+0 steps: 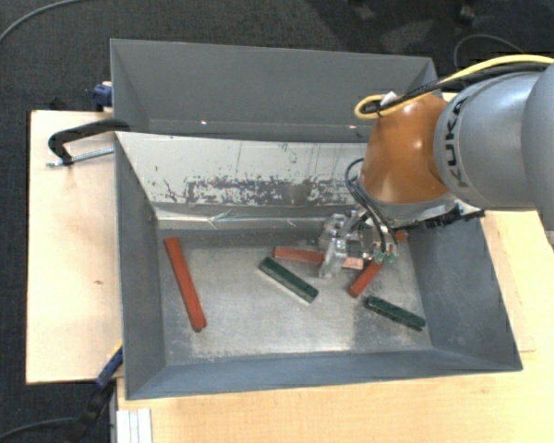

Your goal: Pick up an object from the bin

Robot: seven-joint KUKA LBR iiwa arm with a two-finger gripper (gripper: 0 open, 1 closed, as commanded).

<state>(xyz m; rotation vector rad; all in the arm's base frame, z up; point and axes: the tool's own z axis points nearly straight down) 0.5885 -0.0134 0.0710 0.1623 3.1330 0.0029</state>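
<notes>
**Fingers low among the sticks, right of the bin's middle**

Fingers point straight down and, as far as I can make out from this angle, stand a little apart with nothing gripped between them. Metal and wires crowd together there, so I would not swear to the gap. Their tips sit close above the floor of the grey bin, right of its middle and toward the back wall. Just to their left a crosswise red stick lies flat, its right end reaching the tips. Just to their right a shorter red stick slants toward the front. A dark green stick lies at an angle in front of the crosswise one, near the tips but apart from them. A second green stick rests closer to the front right corner. Well apart, on the left of the floor, a long red stick lies alone. Above the fingers bulges the orange cover on the wrist, with the grey arm coming in from the right.
</notes>
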